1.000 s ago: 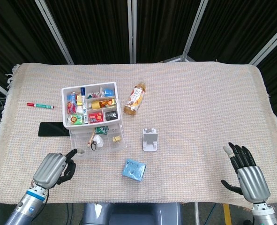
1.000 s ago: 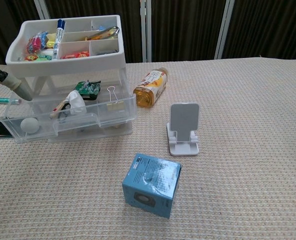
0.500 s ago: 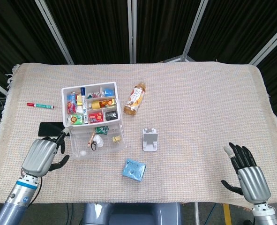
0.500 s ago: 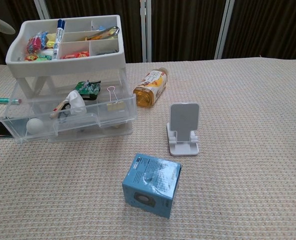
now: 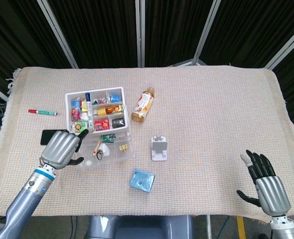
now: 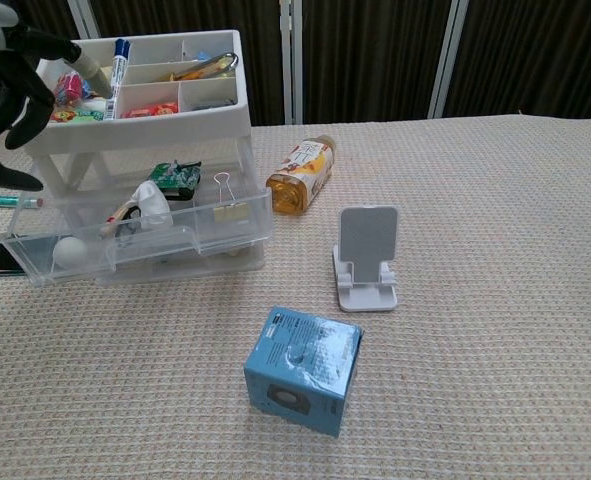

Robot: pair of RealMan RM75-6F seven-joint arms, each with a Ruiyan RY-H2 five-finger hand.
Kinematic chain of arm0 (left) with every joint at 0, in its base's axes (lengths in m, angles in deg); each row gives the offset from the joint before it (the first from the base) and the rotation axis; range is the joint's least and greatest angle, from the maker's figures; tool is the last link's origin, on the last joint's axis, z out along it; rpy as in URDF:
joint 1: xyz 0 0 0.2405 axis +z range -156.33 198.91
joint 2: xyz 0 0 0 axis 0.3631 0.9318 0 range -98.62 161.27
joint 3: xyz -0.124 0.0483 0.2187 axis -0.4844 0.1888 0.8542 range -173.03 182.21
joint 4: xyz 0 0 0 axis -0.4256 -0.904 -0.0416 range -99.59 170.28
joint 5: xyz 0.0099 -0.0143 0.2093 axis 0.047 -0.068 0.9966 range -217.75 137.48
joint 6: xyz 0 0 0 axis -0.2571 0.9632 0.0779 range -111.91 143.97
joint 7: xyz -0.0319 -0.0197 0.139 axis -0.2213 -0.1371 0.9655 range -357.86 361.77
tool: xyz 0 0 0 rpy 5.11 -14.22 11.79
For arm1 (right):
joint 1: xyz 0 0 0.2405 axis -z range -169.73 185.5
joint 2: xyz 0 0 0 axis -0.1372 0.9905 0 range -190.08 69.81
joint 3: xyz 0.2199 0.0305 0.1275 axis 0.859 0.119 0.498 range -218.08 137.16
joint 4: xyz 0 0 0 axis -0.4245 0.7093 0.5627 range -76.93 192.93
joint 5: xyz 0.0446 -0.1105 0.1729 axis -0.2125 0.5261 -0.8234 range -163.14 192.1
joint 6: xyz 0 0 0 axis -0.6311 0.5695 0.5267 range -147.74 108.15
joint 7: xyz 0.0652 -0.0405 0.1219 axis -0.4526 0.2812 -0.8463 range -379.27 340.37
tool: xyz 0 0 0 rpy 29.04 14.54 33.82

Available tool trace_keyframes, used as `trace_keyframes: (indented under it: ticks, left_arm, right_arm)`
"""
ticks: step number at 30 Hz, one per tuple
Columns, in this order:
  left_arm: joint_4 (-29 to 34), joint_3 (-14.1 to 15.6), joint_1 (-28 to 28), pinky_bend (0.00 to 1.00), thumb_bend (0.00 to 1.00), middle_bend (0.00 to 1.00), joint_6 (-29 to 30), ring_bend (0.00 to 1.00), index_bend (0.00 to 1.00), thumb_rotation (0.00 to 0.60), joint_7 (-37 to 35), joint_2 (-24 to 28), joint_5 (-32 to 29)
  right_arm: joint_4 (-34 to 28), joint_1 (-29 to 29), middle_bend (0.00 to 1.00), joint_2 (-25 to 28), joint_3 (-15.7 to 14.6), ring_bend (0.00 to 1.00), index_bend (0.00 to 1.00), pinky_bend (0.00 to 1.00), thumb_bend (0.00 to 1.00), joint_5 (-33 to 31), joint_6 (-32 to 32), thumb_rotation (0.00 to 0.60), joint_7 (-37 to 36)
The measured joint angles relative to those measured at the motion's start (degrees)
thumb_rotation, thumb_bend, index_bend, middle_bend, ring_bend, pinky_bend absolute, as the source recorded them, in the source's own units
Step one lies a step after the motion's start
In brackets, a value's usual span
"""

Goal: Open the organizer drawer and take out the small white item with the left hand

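The drawer (image 6: 135, 245) of the clear plastic organizer (image 6: 140, 130) stood pulled out toward the robot, and the small white ball (image 6: 67, 251) sat in the drawer's front left corner, just behind the front wall. In the head view the same ball (image 5: 89, 162) lay at the near left end of the drawer, beside a small black loop and a white crumpled piece (image 6: 155, 205) further right in it.

The left hand (image 5: 62, 148) hovered at the organizer's left side, level with the top tray (image 6: 135, 85), fingers (image 6: 35, 45) spread and curved, holding nothing. One fingertip pointed in over the tray's left edge, near the blue marker (image 6: 118, 62) lying there. So the ball lay below that hand and a little nearer to the robot, down inside the open drawer. That was the relation that counted: the hand was high and by the tray, the ball low and at the drawer's front.

The ball was round, so it had no long axis to line up with; any pinch from above would probably serve, though it looked likely to roll along the drawer floor if nudged.

The right hand (image 5: 266, 181) rested well away from the organizer, at the table's near right edge, fingers open and empty. The left was by far the nearer hand.
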Motion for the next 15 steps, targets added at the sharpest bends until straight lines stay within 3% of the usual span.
trace_keyframes:
  ticks: [3,7,15]
  left_arm:
    - [-1.4,-0.2,-1.4,0.70,0.18,0.90,0.3,0.83,0.40,0.600,2.1,-1.5,1.6]
    - [-2.4,0.0,-3.1,0.72,0.18,0.92,0.4,0.84,0.40,0.600,4.5,-3.1,2.4]
    - [-1.6,0.2,-6.8,0.72,0.18,0.93,-1.1,0.85,0.43,0.600,8.8,-3.3,-5.7]
  right_arm:
    - [-0.1,0.0,0.00,0.2,0.1,0.00,0.00,0.00,0.02,-0.1,0.1,0.600,-0.3]
    - [-0.2,0.1,0.00,0.5,0.2,0.00,0.00,0.00,0.02,-0.2,0.4,0.600,-0.9]
    - [-0.4,0.2,0.00,0.9,0.4,0.00,0.00,0.00,0.02,-0.1,0.9,0.600,-1.6]
